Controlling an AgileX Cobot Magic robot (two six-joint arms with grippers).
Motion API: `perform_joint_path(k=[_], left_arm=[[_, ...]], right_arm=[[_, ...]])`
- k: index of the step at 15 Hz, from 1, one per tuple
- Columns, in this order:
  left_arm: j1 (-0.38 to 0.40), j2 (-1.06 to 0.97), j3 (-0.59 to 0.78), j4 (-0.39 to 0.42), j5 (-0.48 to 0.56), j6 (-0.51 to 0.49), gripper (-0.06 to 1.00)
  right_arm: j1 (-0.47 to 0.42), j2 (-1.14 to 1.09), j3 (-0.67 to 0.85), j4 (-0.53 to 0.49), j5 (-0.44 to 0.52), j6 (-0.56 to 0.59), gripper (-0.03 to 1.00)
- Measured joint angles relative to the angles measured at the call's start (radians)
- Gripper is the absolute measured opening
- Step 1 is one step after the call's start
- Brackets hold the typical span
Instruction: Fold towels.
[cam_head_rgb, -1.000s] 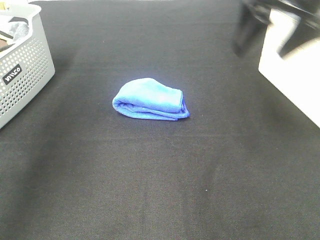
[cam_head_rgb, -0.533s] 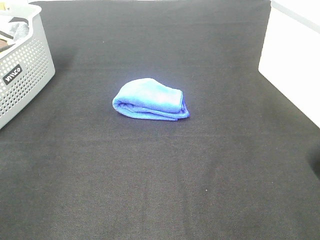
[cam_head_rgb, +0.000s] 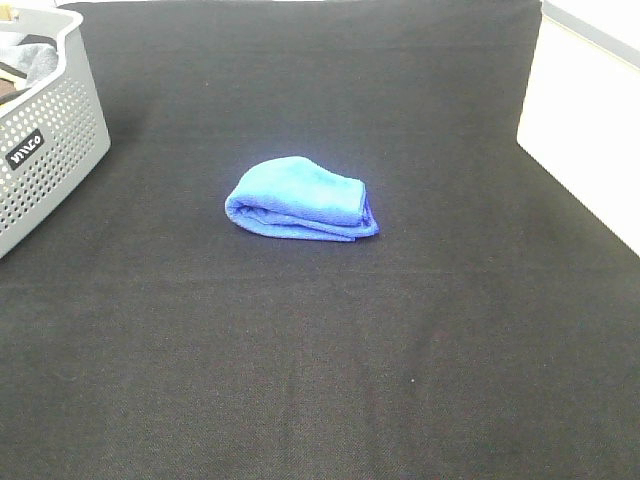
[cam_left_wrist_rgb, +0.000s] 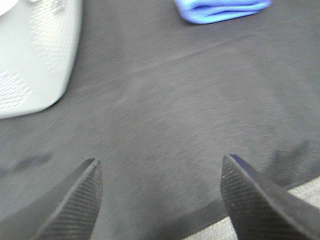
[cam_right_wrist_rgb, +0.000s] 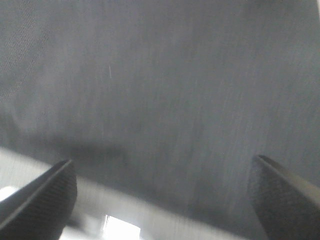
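Here we see the folded blue towel (cam_head_rgb: 300, 198) lying on the black cloth (cam_head_rgb: 320, 350), well right of the grey basket (cam_head_rgb: 45, 140). Our left gripper (cam_left_wrist_rgb: 160, 192) and right gripper (cam_right_wrist_rgb: 162, 192) both hover above that cloth, jaws spread wide and empty.

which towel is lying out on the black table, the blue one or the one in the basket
The blue towel: it lies folded on the black table, in the open. The other cloth sits inside the grey basket.
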Motion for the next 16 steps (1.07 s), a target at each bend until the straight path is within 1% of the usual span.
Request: perform_joint_path(k=[2,5,14,15,16], left_arm=[[0.000,0.000,0.026,-0.017,-0.059,0.037,0.65],[0.000,0.000,0.036,-0.018,-0.070,0.053,0.65],[0.001,0.000,0.036,-0.018,-0.074,0.055,0.65],[0.009,0.000,0.036,-0.018,-0.074,0.055,0.65],[0.049,0.000,0.036,-0.018,-0.074,0.055,0.65]], right_arm=[[0.000,-0.082,0.019,-0.011,-0.025,0.000,0.87],[0.000,-0.105,0.025,-0.013,-0.044,0.000,0.87],[0.000,-0.105,0.025,-0.013,-0.044,0.000,0.87],[0.000,-0.105,0.025,-0.013,-0.044,0.000,0.87],[0.000,-0.105,0.025,-0.013,-0.044,0.000,0.87]])
